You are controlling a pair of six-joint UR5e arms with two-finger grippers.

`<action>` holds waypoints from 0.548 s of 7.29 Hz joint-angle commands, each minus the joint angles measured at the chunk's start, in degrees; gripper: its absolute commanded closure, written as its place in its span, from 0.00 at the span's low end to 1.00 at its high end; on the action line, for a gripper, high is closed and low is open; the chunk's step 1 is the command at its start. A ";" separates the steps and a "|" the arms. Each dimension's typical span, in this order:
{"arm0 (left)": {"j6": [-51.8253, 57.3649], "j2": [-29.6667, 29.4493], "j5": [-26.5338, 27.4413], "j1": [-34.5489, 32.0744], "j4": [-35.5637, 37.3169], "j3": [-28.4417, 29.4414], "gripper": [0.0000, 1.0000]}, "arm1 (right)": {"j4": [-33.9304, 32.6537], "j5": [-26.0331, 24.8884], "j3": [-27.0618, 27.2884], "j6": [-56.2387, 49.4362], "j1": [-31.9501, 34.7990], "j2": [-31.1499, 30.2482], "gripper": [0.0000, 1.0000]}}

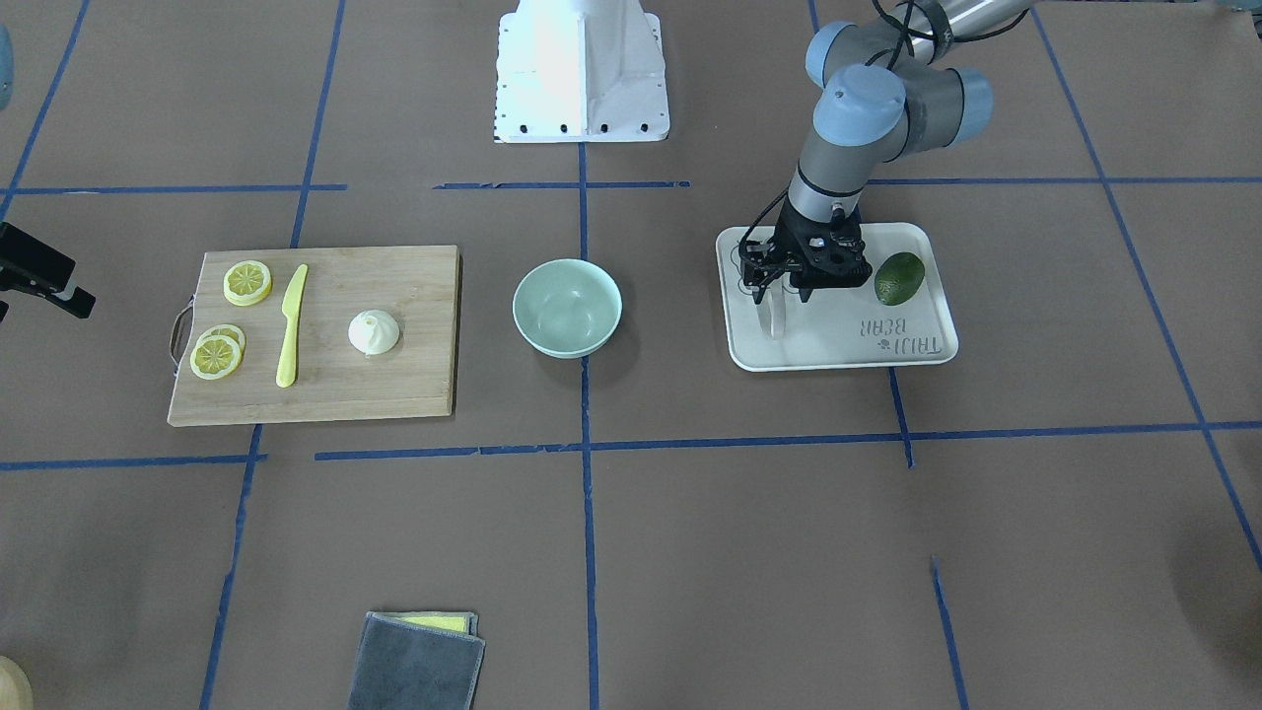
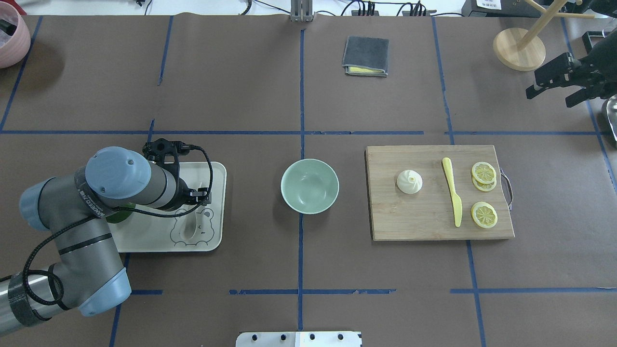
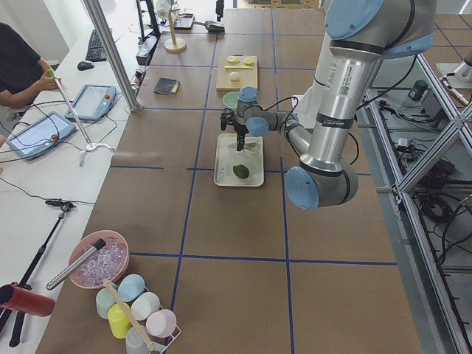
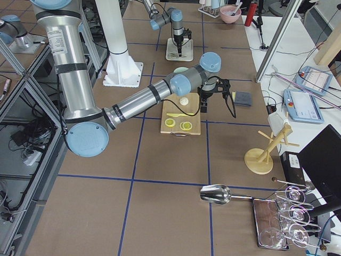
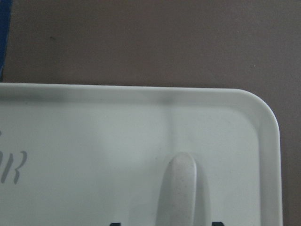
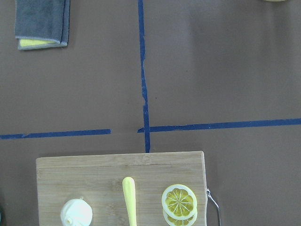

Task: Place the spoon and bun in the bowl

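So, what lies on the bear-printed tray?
On the tray: the spoon, under the left gripper, and a green avocado. In the overhead view the left arm covers most of it.

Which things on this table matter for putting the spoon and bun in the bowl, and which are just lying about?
For the job: spoon, bun, bowl.
Lying about: tray, avocado, cutting board, yellow knife, lemon slices, folded cloth.

tray [image 1: 830, 341] print: "TAIJI BEAR", upside down
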 commanded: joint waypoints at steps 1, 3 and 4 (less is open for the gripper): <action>-0.39 -0.26 -0.01 0.11 0.09 0.06 0.53 | 0.00 -0.24 -0.01 0.01 -0.09 0.01 0.00; -0.31 -0.17 0.08 0.11 0.17 0.06 0.91 | 0.00 -0.24 -0.01 0.01 -0.09 0.01 0.00; -0.31 -0.08 0.08 0.11 0.26 0.06 1.00 | 0.00 -0.24 0.08 0.01 -0.09 0.27 0.00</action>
